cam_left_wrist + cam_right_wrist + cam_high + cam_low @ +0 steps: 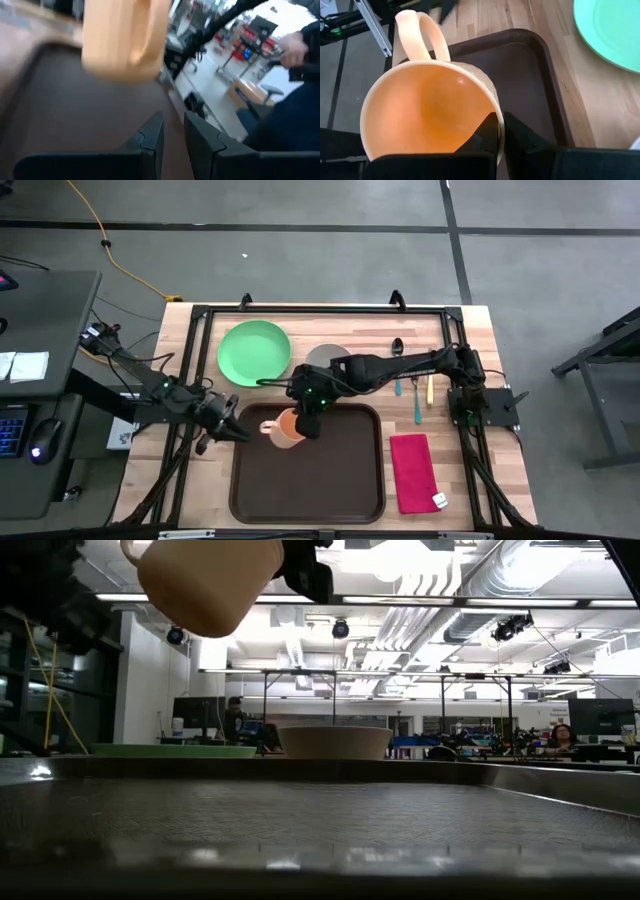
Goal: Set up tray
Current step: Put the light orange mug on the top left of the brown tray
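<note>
One tray [330,480], one green plate [254,352], one bowl [322,357] and one red napkin [414,471] sit on the surface. The tray lies at the near middle, nothing resting in it. The right gripper [308,423] reaches left, jaws clenched on the mug's rim, holding it above the tray's far left corner. The left gripper [237,430] hangs just left of the tray, jaws slightly parted, grasping nothing.
</note>
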### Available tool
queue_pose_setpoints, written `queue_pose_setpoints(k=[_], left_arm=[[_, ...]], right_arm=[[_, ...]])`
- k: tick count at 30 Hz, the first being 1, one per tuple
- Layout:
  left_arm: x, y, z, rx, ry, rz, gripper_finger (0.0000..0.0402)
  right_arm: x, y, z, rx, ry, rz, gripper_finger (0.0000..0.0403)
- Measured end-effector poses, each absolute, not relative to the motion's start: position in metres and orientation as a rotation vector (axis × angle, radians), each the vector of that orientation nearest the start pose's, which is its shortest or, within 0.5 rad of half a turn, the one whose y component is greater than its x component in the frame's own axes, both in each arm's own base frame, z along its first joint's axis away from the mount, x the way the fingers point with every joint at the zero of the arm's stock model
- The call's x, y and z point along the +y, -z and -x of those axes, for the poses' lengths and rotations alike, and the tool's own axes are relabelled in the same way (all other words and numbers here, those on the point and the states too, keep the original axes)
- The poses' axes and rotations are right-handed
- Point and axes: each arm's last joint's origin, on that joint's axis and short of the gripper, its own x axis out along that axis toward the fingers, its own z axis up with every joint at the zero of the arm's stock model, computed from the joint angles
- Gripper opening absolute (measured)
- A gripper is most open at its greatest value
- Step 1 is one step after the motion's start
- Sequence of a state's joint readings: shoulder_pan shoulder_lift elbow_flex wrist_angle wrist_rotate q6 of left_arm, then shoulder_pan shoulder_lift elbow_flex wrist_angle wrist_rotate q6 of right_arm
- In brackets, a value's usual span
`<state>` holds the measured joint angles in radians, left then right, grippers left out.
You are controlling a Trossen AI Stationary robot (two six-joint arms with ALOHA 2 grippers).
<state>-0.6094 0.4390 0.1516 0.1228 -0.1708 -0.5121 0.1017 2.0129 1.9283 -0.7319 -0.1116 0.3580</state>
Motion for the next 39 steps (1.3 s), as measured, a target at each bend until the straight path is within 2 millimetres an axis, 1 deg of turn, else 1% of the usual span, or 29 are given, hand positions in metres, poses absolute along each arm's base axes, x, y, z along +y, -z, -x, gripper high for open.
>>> queue_pose_setpoints(k=[7,19,23,29,35,39], left_arm=[[-0.065,-0.174,-0.101,0.440,0.355,0.499,0.0104],[-0.058,-0.165,-0.087,0.567,0.350,0.547,0.0104],[-0.055,-0.161,-0.082,0.621,0.349,0.578,0.0104],[-0.053,-0.161,-0.078,0.624,0.357,0.597,0.0104],[-0.052,-0.161,-0.076,0.628,0.352,0.610,0.0104],[-0.051,-0.160,-0.076,0.635,0.348,0.607,0.0104]], right_arm=[[0.050,-0.314,-0.448,0.799,-0.030,-0.346,0.0000],[0.049,-0.321,-0.454,0.707,-0.018,-0.343,0.0000],[0.045,-0.321,-0.455,0.695,-0.005,-0.340,0.0000],[0.036,-0.326,-0.459,0.630,-0.005,-0.337,0.0000],[0.025,-0.328,-0.461,0.606,-0.007,-0.337,0.0000],[0.021,-0.334,-0.461,0.603,-0.001,-0.308,0.0000]])
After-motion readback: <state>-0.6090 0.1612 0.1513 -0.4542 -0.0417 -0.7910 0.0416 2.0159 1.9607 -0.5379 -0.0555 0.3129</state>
